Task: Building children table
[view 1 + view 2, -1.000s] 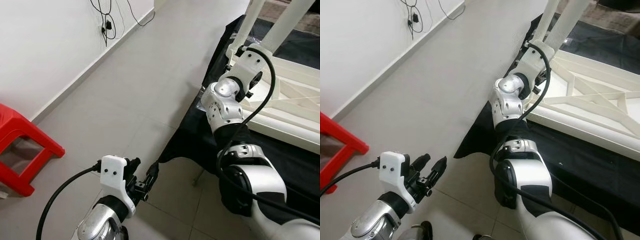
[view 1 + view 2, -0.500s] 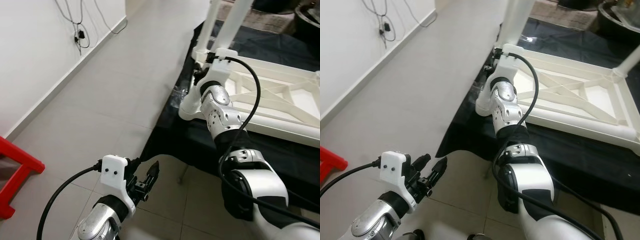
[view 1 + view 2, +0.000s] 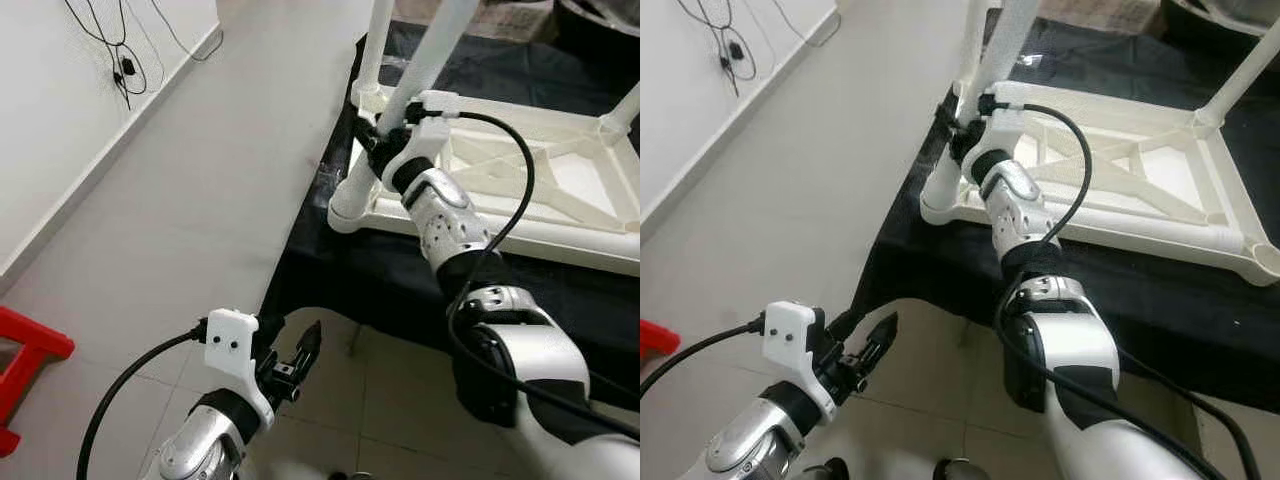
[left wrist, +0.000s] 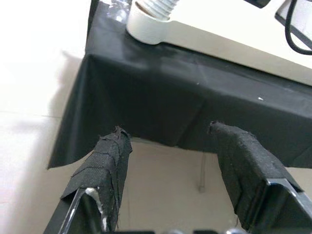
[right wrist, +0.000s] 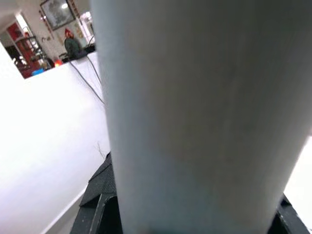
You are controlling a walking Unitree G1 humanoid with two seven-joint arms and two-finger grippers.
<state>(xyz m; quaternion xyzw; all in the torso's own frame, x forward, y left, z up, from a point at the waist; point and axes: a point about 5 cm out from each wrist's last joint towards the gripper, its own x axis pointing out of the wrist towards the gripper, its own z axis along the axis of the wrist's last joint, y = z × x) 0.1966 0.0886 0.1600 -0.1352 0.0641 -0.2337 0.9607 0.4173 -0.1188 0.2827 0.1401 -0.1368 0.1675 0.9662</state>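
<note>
Now my right gripper (image 3: 375, 150) clamps the white table leg (image 3: 405, 90); my left gripper (image 4: 168, 146) hangs wide open

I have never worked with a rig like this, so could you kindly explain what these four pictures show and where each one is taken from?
This is a humanoid robot with two silver arms. Two pictures come from its head, looking down; two come from its wrists. An upside-down white table frame lies on a black cloth over a table. The right gripper is closed around a white table leg at the frame's near corner; the right wrist view sees that leg close up. The left gripper hovers open above the floor, holding nothing.
</note>
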